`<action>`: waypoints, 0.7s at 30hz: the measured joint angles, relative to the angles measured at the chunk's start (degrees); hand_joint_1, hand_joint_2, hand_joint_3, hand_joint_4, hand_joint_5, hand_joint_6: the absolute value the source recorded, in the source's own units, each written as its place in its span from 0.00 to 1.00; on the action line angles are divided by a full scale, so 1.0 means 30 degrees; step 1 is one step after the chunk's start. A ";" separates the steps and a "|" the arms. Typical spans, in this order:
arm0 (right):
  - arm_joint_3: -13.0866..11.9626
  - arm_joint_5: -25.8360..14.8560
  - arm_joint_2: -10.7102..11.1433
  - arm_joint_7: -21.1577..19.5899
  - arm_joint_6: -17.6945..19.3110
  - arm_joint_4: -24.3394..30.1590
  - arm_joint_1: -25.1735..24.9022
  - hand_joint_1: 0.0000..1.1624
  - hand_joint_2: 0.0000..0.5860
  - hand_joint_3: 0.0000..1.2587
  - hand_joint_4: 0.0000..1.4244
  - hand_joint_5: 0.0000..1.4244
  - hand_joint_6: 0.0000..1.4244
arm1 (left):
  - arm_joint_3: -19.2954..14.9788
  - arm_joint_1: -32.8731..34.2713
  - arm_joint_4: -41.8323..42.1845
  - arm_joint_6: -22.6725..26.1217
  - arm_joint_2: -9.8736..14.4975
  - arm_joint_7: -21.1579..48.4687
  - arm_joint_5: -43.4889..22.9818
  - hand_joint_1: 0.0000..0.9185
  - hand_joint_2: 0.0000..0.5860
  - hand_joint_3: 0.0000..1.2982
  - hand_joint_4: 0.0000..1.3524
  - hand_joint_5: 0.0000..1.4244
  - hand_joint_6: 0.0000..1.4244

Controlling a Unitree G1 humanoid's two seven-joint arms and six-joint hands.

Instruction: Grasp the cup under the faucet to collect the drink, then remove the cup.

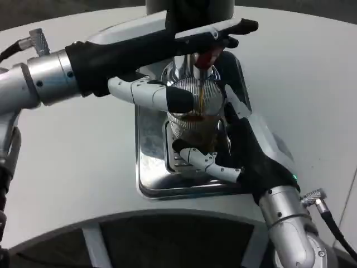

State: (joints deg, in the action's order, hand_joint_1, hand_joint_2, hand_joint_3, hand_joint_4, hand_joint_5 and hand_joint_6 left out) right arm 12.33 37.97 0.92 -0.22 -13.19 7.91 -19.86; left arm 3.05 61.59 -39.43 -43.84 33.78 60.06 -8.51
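A clear ribbed cup (pixel 195 114) is held above the steel drip tray (pixel 149 167) under the faucet (pixel 205 57). A brown stream runs from the faucet into the cup, and brown drink fills its lower part. My right hand (pixel 240 153) wraps around the cup from the right and front, holding it. My left hand (pixel 184 39) reaches across from the left and presses on the faucet's handle above the cup. One of its fingers lies across the cup's left side.
The dispenser's dark body (pixel 189 8) rises at the top centre. The white round table (pixel 72 151) spreads left and right of the tray; its front edge curves just below the tray.
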 measured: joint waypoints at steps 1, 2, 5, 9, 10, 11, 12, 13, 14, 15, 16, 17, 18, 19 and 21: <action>0.0004 -0.0022 0.0004 -0.0024 0.0000 -0.0159 -0.0107 0.44 0.32 0.00 0.00 0.00 0.00 | 0.0007 0.0000 -0.0001 -0.0028 0.0001 -0.0004 0.0014 0.00 0.01 0.03 0.00 0.04 0.00; 0.0011 -0.0038 0.0004 -0.0035 -0.0001 -0.0260 -0.0152 0.44 0.32 0.00 0.00 0.00 0.00 | 0.0011 0.0000 -0.0001 -0.0063 0.0002 -0.0011 0.0030 0.00 0.01 0.03 0.00 0.04 0.00; 0.0041 -0.0080 0.0020 -0.0070 -0.0020 -0.0476 -0.0311 0.44 0.32 0.00 0.00 0.00 0.00 | 0.0036 0.0001 -0.0003 -0.0110 0.0002 -0.0058 0.0061 0.00 0.01 0.03 0.00 0.04 0.00; 0.0036 -0.0126 0.0049 -0.0144 -0.0051 -0.0852 -0.0689 0.44 0.32 0.00 0.00 0.00 0.00 | 0.0060 0.0002 -0.0032 -0.0122 0.0002 -0.0168 0.0074 0.00 0.01 0.03 0.00 0.04 0.00; 0.0034 -0.0187 0.0050 -0.0167 -0.0054 -0.0958 -0.0735 0.44 0.32 0.00 0.00 0.00 0.00 | 0.0063 0.0002 -0.0040 -0.0122 0.0002 -0.0209 0.0074 0.00 0.01 0.03 0.00 0.04 0.00; 0.0032 -0.0247 0.0052 -0.0188 -0.0061 -0.1025 -0.0761 0.44 0.32 0.00 0.00 0.00 0.00 | 0.0067 0.0003 -0.0047 -0.0122 0.0002 -0.0224 0.0074 0.00 0.01 0.03 0.00 0.04 0.00; 0.0027 -0.0310 0.0052 -0.0217 -0.0067 -0.1071 -0.0777 0.44 0.32 0.00 0.00 0.00 0.00 | 0.0073 0.0003 -0.0053 -0.0122 0.0002 -0.0229 0.0074 0.00 0.01 0.03 0.00 0.04 0.00; 0.0026 -0.0369 0.0054 -0.0264 -0.0069 -0.1122 -0.0793 0.44 0.32 0.00 0.00 0.00 0.00 | 0.0077 0.0004 -0.0056 -0.0122 0.0002 -0.0237 0.0074 0.00 0.01 0.03 0.00 0.04 0.00; 0.0025 -0.0410 0.0060 -0.0299 -0.0070 -0.1184 -0.0805 0.44 0.32 0.00 0.00 0.00 0.00 | 0.0083 0.0004 -0.0057 -0.0122 0.0002 -0.0246 0.0075 0.00 0.01 0.03 0.00 0.04 0.00; 0.0025 -0.0425 0.0071 -0.0318 -0.0071 -0.1276 -0.0822 0.44 0.32 0.00 0.00 0.00 0.00 | 0.0089 0.0004 -0.0059 -0.0122 0.0002 -0.0256 0.0076 0.00 0.01 0.03 0.00 0.04 0.00; 0.0024 -0.0443 0.0085 -0.0325 -0.0077 -0.1334 -0.0825 0.44 0.32 0.00 0.00 0.00 0.00 | 0.0092 0.0004 -0.0059 -0.0122 0.0002 -0.0261 0.0076 0.00 0.01 0.03 0.00 0.04 0.00; 0.0019 -0.0470 0.0100 -0.0341 -0.0079 -0.1415 -0.0840 0.44 0.32 0.00 0.00 0.00 0.00 | 0.0095 0.0004 -0.0059 -0.0124 0.0002 -0.0269 0.0078 0.00 0.01 0.03 0.00 0.04 0.00; 0.0014 -0.0507 0.0115 -0.0367 -0.0081 -0.1518 -0.0887 0.44 0.32 0.00 0.00 0.00 0.00 | 0.0095 0.0003 -0.0058 -0.0124 0.0002 -0.0276 0.0079 0.00 0.01 0.03 0.00 0.04 0.00; 0.0004 -0.0532 0.0129 -0.0431 -0.0081 -0.1632 -0.0952 0.44 0.32 0.00 0.00 0.00 0.00 | 0.0099 0.0004 -0.0058 -0.0128 0.0002 -0.0293 0.0089 0.00 0.01 0.03 0.00 0.04 0.00; -0.0038 -0.0680 0.0175 -0.0594 -0.0081 -0.1870 -0.1195 0.44 0.32 0.00 0.00 0.00 0.00 | 0.0116 0.0004 -0.0057 -0.0135 0.0002 -0.0384 0.0109 0.00 0.01 0.03 0.00 0.04 0.00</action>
State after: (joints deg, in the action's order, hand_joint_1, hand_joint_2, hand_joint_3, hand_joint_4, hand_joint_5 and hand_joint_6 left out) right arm 12.22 35.93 1.45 -2.00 -13.44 2.30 -23.45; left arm 3.40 61.60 -39.61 -44.25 33.79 58.91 -8.18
